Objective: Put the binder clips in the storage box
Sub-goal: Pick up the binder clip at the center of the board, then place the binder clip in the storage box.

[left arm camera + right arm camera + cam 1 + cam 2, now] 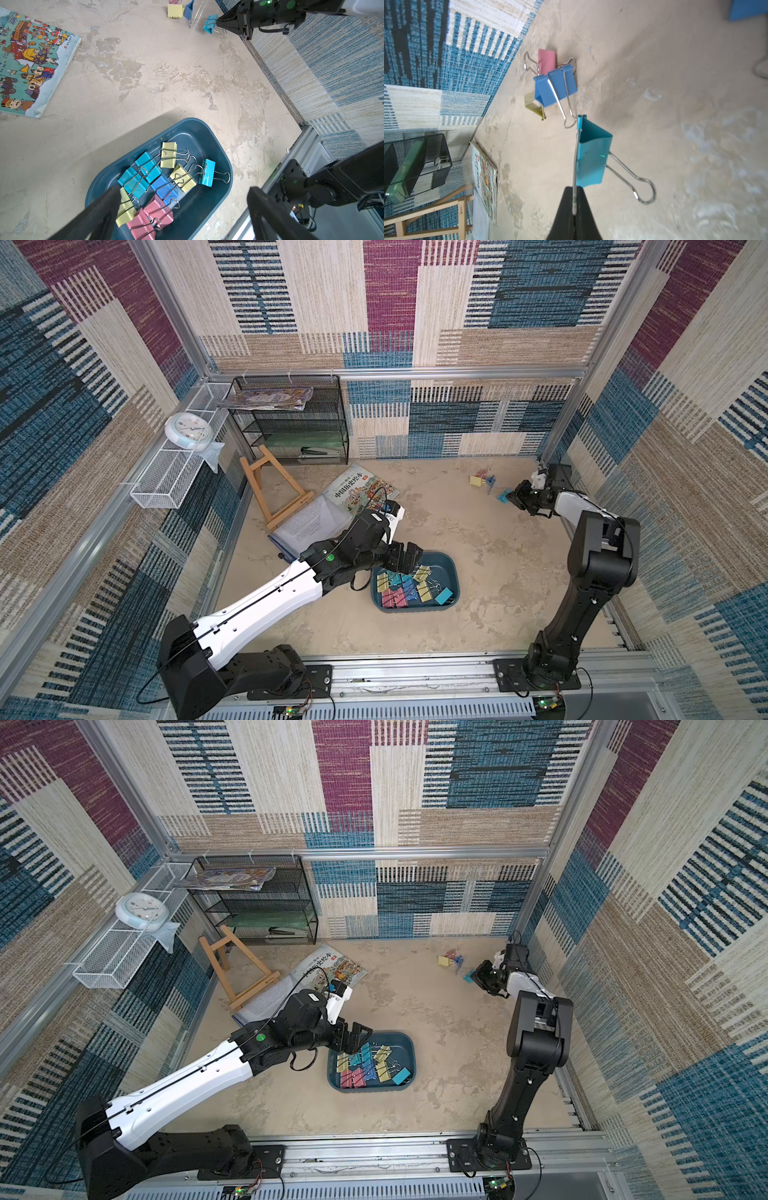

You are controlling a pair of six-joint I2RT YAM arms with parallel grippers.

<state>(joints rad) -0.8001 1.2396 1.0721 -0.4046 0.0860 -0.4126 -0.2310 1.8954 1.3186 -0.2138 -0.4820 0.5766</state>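
Pinched tight in front of the right wrist camera, the right gripper had its black fingers closed on one silver wire handle of a teal binder clip, whose other handle stuck out free. Whether that clip was clear of the tabletop could not be told. Just beyond it a blue clip, a yellow clip and a pink clip lay bunched together near the far right corner. Well apart, mid-table toward the near edge, sat the storage box, holding a heap of binder clips in yellow, teal, blue and pink. The left gripper hung over the box's left end, jaws spread wide and empty. A picture book lay beyond the box.
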